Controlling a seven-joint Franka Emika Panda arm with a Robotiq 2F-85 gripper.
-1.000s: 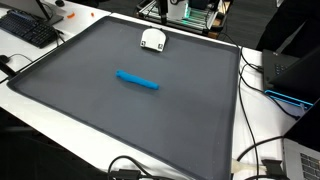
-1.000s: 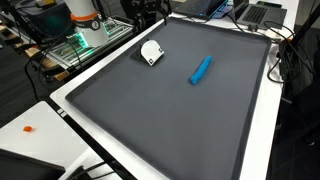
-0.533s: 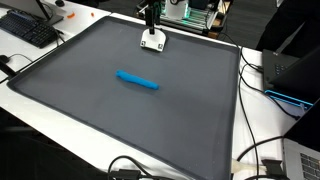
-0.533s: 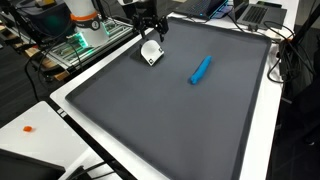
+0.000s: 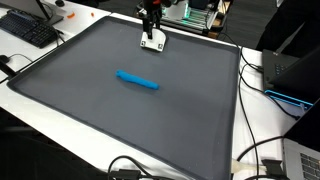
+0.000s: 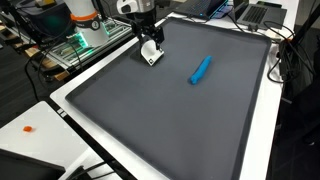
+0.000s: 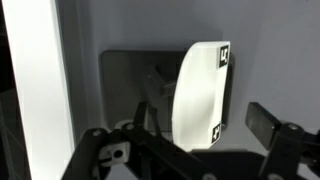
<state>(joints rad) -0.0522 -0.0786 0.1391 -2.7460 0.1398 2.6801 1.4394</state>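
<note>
A white curved block with small black markers (image 5: 153, 43) lies at the far edge of a dark grey mat (image 5: 100, 110). It also shows in the exterior view (image 6: 151, 55) and the wrist view (image 7: 200, 90). My gripper (image 5: 151, 30) hangs just above it, open, also in the exterior view (image 6: 150, 40). In the wrist view the gripper (image 7: 203, 120) has one finger on either side of the block, and I cannot see them touching it. A blue cylinder (image 5: 137, 80) lies near the mat's middle, also seen in the exterior view (image 6: 201, 69).
The mat (image 6: 180, 120) lies on a white table. A keyboard (image 5: 30, 30) sits beyond one corner. Cables (image 5: 260, 150) run along the table's edge. A laptop (image 6: 260, 12) and green-lit electronics (image 6: 85, 40) stand behind. A small orange item (image 6: 28, 128) lies off the mat.
My gripper came into view from behind the table and lowered over the white block. The block and the blue cylinder have not moved.
</note>
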